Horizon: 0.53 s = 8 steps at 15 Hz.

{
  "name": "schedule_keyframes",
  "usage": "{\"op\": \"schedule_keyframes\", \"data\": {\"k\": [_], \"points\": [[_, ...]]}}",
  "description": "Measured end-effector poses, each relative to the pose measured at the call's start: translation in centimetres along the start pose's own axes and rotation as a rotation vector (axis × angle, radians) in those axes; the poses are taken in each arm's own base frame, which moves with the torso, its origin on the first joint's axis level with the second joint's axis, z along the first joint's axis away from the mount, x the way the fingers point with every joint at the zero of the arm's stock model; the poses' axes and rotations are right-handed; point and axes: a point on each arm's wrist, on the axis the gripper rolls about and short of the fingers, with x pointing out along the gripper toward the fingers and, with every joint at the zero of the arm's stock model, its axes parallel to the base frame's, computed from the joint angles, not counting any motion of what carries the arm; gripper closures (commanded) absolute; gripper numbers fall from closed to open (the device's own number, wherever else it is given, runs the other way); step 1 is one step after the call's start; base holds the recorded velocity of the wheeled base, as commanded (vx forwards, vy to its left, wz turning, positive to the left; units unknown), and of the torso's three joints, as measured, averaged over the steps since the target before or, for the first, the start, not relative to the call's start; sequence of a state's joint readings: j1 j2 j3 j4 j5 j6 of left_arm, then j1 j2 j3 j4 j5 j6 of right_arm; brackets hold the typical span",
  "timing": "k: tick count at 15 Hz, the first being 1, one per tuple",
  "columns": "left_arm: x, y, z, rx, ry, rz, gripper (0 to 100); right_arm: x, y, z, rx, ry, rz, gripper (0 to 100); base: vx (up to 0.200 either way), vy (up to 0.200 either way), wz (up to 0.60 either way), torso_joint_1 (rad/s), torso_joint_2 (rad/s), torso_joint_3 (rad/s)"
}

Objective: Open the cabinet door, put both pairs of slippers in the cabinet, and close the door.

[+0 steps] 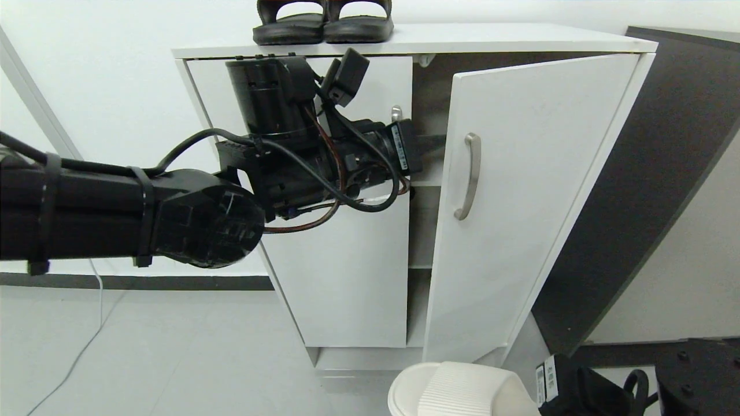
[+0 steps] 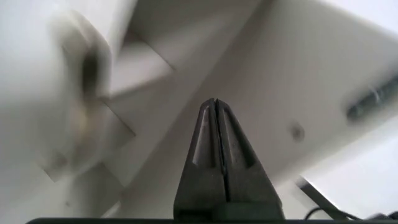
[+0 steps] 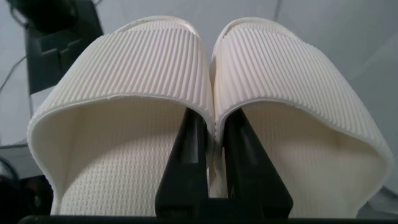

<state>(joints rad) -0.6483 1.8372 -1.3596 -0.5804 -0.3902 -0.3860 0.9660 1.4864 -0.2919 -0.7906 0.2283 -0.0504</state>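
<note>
White two-door wooden cabinet (image 1: 347,277): right-hand door (image 1: 520,219) with its metal bar handle (image 1: 469,176) stands partly open. Left gripper (image 2: 216,106) has its fingers pressed together, holding nothing, tip in the gap between the doors. Right gripper (image 3: 214,127) sits low before the cabinet, clamped on the adjoining inner walls of the pair of cream ribbed foam slippers (image 3: 124,74). The pair of black slippers (image 1: 324,23) rests on the cabinet top.

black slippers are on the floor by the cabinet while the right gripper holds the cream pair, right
Not quite. The head view shows the black slippers on top of the cabinet, not on the floor. The right gripper does hold the cream pair.
</note>
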Motion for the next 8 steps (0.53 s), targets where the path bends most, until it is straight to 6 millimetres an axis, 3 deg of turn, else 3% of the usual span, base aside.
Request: {"op": "schedule_keyframes", "data": {"k": [3, 5, 8], "points": [[0.3, -1.9, -1.3, 0.003, 0.027, -0.051, 100, 0.0, 0.5, -0.3, -0.006, 0.012, 0.021, 100, -0.200, 0.000, 0.00, 0.002, 0.00, 0.002], [0.2, -4.0, -2.2, 0.016, 0.028, -0.118, 100, 0.0, 0.5, -0.4, -0.006, 0.015, 0.023, 100, 0.000, 0.000, 0.00, 0.000, 0.00, 0.000], [-0.2, -4.3, -2.3, 0.016, 0.030, -0.122, 100, 0.0, 0.5, -0.4, -0.007, 0.014, 0.023, 100, 0.000, 0.000, 0.00, 0.000, 0.00, 0.000]]}}
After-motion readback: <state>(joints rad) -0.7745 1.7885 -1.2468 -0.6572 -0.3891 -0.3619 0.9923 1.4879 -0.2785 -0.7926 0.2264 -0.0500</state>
